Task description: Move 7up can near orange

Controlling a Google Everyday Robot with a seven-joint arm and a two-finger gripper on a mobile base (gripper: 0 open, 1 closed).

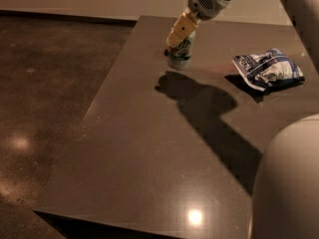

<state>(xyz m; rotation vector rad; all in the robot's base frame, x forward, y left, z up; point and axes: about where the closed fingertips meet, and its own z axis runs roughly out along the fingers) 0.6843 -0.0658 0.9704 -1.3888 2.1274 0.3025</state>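
My gripper (180,38) reaches down from the upper right to the far part of the dark table (149,153). Its yellowish fingers (178,30) are shut on the top of the 7up can (180,56), a white-silver can with green lettering. The can stands upright, at or just above the table top, and its shadow lies just in front of it. The orange does not show; it may be hidden behind the can and the gripper.
A blue-and-white foil snack bag (267,68) lies to the right of the can. My arm's shadow runs across the table's middle. A pale rounded part of my body (289,183) fills the lower right. The table's left edge drops to a dark floor (45,93).
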